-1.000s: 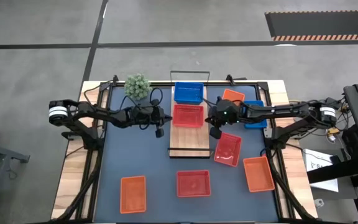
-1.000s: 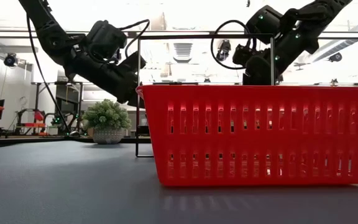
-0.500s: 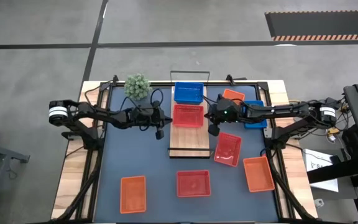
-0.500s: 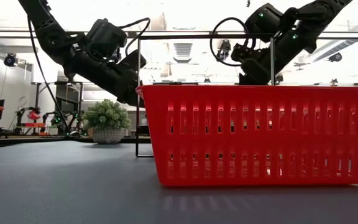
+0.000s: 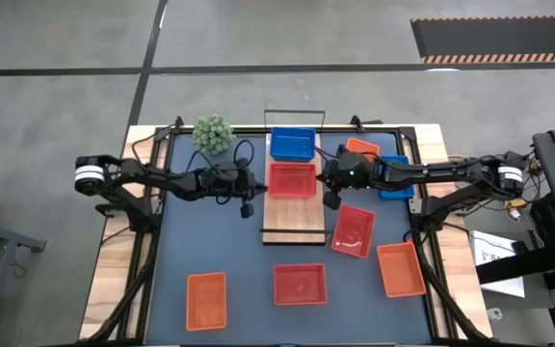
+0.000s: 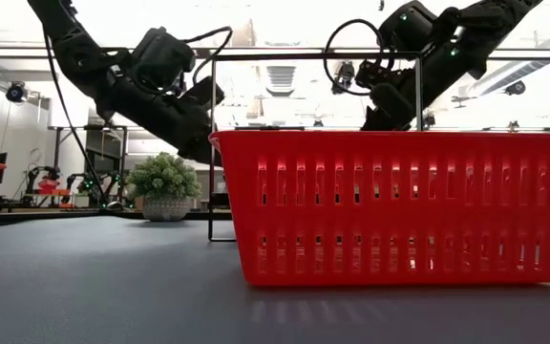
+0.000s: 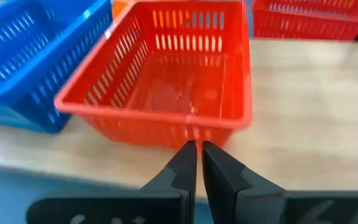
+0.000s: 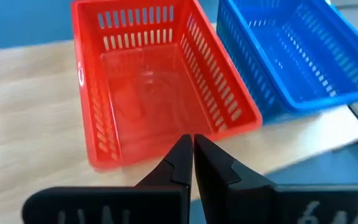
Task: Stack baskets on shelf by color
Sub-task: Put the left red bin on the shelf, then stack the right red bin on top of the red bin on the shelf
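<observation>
Nearest the low camera sat a red perforated plastic basket (image 6: pixel 399 205) on the dark-blue surface (image 5: pixel 220 251), untouched, with two orange ones and another red scattered around it. Farther on, my left claw (image 5: pixel 246 206) hung pressed together beside the light-wood plank shelf (image 5: pixel 294 220), and my right claw (image 5: pixel 331 200), likewise pressed together and empty, had lifted and pulled back from the other side over the last second. Between them the red basket on the shelf (image 5: pixel 291 179) rested free, just next to the blue perforated basket (image 5: pixel 292 144) beyond it. I judged that placement finished; several baskets remained to stack.
</observation>
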